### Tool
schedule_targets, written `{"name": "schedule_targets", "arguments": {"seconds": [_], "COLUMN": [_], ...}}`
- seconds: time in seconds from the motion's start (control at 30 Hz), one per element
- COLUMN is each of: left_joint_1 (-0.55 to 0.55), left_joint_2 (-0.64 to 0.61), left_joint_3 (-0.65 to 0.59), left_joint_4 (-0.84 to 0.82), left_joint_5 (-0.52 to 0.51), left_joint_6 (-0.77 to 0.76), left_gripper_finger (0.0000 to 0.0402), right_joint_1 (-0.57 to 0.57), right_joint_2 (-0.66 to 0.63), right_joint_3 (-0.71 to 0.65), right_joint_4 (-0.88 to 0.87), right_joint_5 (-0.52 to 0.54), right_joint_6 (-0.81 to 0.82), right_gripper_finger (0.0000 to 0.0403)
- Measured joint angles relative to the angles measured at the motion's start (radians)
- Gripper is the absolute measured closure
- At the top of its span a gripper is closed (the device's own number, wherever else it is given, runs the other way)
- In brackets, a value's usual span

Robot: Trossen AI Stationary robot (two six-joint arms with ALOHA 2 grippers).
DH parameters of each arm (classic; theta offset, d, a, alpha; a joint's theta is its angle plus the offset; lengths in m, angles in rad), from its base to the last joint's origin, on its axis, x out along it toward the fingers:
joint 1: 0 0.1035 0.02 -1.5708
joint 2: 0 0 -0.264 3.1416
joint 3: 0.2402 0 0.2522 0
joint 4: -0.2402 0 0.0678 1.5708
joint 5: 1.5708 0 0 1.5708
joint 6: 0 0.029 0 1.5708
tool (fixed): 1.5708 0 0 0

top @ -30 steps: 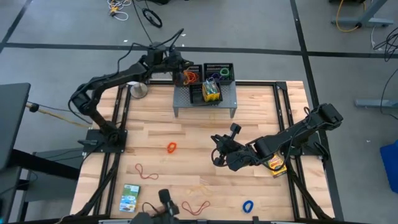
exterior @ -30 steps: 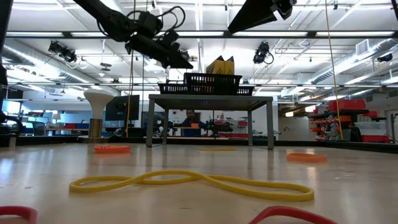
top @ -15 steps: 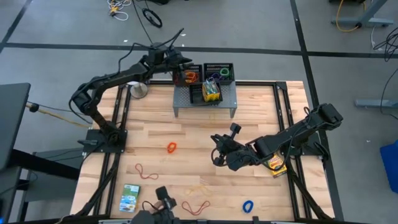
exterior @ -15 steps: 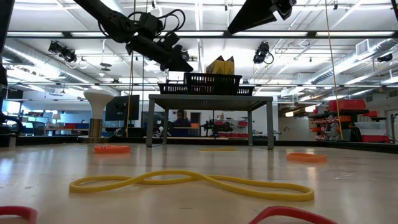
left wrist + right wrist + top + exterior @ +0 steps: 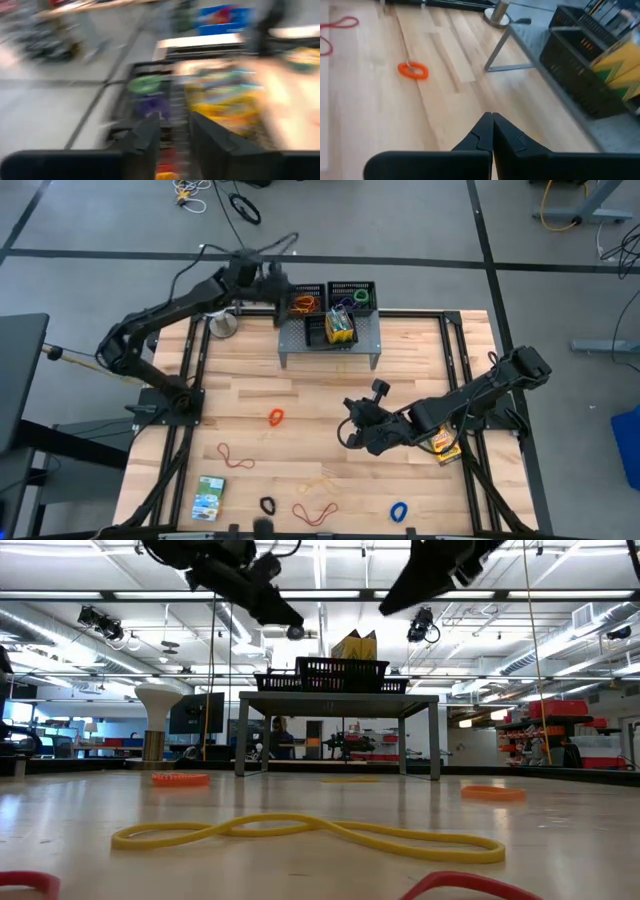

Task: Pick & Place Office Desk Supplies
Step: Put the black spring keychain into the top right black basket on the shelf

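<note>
Pale butcher-block planks (image 5: pixel 300 390) fill my overhead view, with thin rubber-band loops scattered on them: an orange one (image 5: pixel 276 417) mid-table, a red one (image 5: pixel 236 457), a black one (image 5: pixel 267 505) and a blue one (image 5: pixel 399 510) near the front edge, plus a small green-white card box (image 5: pixel 209 495). My left gripper (image 5: pixel 277 283) hangs just beside the black mesh trays (image 5: pixel 350 295) on the grey perforated shelf (image 5: pixel 330 340); my right gripper (image 5: pixel 350 436) hovers well above the table, right of the orange loop. From table height, a yellow loop (image 5: pixel 305 833) lies limp and flat, so I judge these bands light, floppy and stretchy, best pinched across one strand where it lifts off the wood. Through the left wrist camera, the fingers (image 5: pixel 145 140) stand slightly apart, holding nothing, over the trays. Through the right wrist camera, the fingers (image 5: pixel 485 131) are pressed together, empty, the orange loop ahead.
</note>
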Motion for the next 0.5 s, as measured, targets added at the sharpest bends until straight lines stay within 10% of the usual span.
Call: {"name": "schedule_targets", "arguments": {"seconds": [0.2,0.5], "left_joint_1": [-0.085,-0.345], "left_joint_2": [-0.131,-0.250], "left_joint_3": [-0.222,-0.614], "left_joint_4": [0.111,0.518], "left_joint_5": [0.238,0.060], "left_joint_6": [0.001,-0.162], "left_gripper_finger": [0.0386,0.0392], "right_joint_1": [-0.001,0.002], "right_joint_2": [0.001,0.001], "right_joint_3": [-0.226,-0.466], "right_joint_4": [0.333,0.764], "right_joint_5": [-0.109,-0.181], "right_joint_6": [0.017,0.018], "right_gripper_finger": [0.0401,0.0396]}}
